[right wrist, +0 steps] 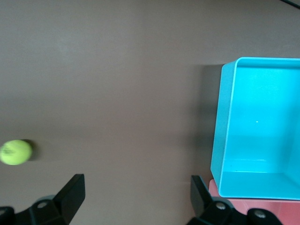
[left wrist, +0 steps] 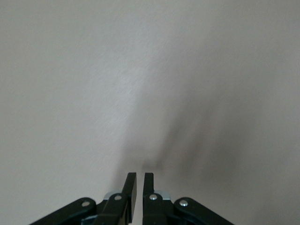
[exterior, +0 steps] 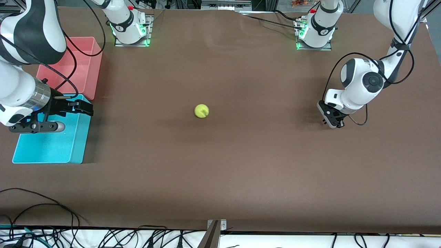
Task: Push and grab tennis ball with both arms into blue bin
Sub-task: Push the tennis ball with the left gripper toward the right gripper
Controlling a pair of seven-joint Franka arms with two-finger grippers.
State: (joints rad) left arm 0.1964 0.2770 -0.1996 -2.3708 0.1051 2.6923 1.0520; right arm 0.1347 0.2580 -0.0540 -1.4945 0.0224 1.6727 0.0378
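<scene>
Front view: high up, facing the bases, whole table (exterior: 241, 165) in shot. Wrist views: straight down, left one super close (bare tabletop only). Right wrist plus front share the tennis ball (right wrist: 15, 152) and blue bin (right wrist: 225, 140).

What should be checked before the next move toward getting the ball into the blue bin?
1. Tennis ball free on the open table: ok.
2. Blue bin empty inside: ok.
3. Right gripper open, over the bin's edge: ok.
4. Left gripper nearly shut, holding nothing, low at its own end: ok.
5. Ball in either grip: not ok.
6. Pink bin apart from the ball: ok.
</scene>
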